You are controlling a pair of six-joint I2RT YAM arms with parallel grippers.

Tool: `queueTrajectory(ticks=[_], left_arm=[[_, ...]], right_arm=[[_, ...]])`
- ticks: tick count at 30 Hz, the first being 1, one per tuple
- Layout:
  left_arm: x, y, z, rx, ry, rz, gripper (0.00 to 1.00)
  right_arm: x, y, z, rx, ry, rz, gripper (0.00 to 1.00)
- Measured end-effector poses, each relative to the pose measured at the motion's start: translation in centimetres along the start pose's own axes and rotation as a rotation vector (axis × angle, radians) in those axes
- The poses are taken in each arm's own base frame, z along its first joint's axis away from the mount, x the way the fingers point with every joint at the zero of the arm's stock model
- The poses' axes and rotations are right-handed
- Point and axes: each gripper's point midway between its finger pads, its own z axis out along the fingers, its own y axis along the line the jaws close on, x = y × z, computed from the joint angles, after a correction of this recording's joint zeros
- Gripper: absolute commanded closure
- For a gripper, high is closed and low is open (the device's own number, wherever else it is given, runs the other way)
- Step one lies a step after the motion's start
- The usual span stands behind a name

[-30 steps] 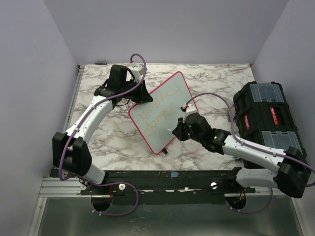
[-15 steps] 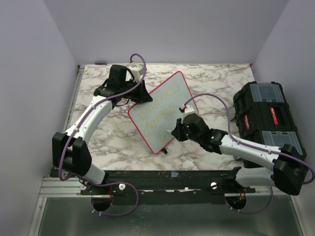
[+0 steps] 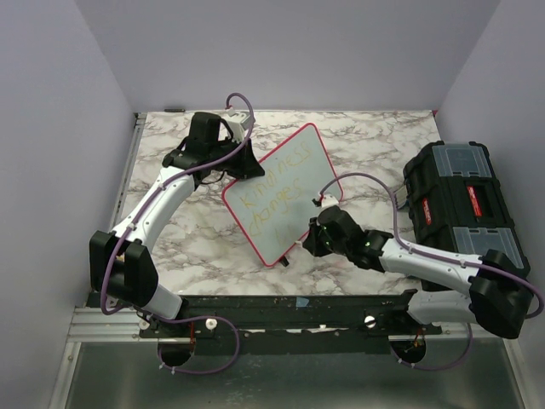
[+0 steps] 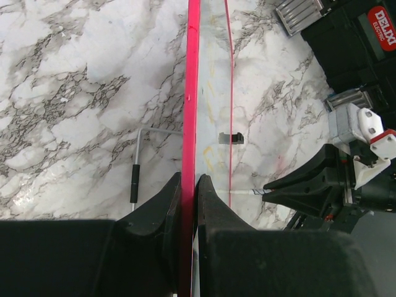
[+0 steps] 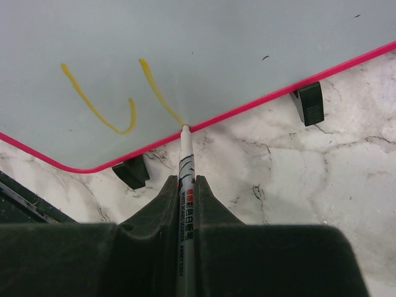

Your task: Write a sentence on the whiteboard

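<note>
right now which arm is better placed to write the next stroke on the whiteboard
Right. The right gripper is shut on the marker, tip at the whiteboard frame by the yellow strokes; the left gripper is clamped on the board's edge.

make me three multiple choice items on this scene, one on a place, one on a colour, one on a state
1. Where does the black toolbox sit?
A. at the right side of the table
B. at its left side
C. between the two arm bases

2. What colour are the strokes of the sentence on the whiteboard?
A. blue
B. yellow
C. green

3. What state is the right tool in?
A. open above the board
B. shut on the board's frame
C. shut on a marker

Answers:
1 A, the top view shows it at the far right.
2 B, the right wrist view shows yellow lines on white.
3 C, it pinches the marker's barrel.
</note>
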Motion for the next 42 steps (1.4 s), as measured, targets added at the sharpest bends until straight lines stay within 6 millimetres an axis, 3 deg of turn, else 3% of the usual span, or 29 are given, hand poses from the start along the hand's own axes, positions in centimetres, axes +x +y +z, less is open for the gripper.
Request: queueTrajectory(ticks=[5, 11, 15, 24, 38, 42], left_arm=[[0.0, 0.1, 0.0, -0.01, 0.001, -0.008, 1.0], [0.0, 0.1, 0.0, -0.013, 0.002, -0.011, 1.0], [0.0, 0.1, 0.0, -0.013, 0.001, -0.014, 1.0], [0.0, 0.2, 0.0, -0.016, 0.001, -0.011, 1.0], [-0.4, 0.5, -0.2, -0.031, -0.01, 0.006, 1.0], [-0.4, 0.5, -0.1, -0.035, -0.009, 0.001, 1.0]], right_arm=[[-0.7, 0.3, -1.1, -0.011, -0.017, 0.011, 0.99], [-5.3, 2.5, -3.5, -0.079, -0.135, 0.034, 0.99], [-7.2, 3.6, -3.8, -0.103, -0.177, 0.042, 0.99], [-6.4, 3.2, -0.6, -0.046, -0.126, 0.04, 0.99], [-7.0, 2.8, 0.2, -0.004, -0.162, 0.045, 0.99], [-7.3, 1.4, 0.0, 0.069, -0.184, 0.046, 0.99]])
